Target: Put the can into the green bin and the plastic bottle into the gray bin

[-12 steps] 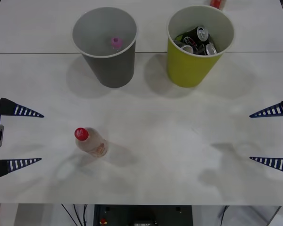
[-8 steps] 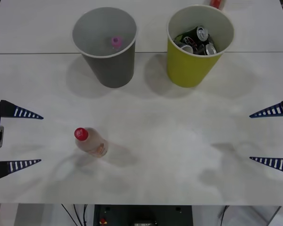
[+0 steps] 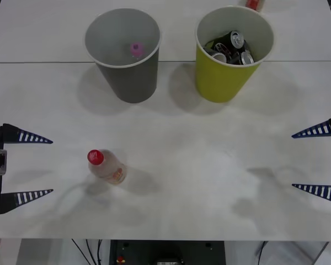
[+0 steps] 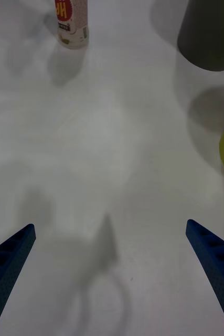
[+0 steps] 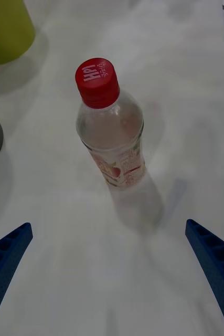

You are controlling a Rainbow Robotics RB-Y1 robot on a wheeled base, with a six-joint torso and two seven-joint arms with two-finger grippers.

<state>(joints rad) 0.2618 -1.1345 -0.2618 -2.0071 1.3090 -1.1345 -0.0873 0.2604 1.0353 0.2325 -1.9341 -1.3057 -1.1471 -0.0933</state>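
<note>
Plastic bottle (image 5: pixel 110 128) upright — red cap reads "Hp!"; label unreadable.

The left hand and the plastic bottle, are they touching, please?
Apart: the front view shows bare table between the open left hand and the upright plastic bottle.

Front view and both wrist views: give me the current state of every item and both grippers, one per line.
plastic bottle: upright on the table, cap on, not held.
gray bin: upright, a pink-capped item inside.
green bin: upright, cans inside.
left gripper: open, level with the bottle on its left, not touching it.
right gripper: open, at the table's right edge, holding nothing.
</note>
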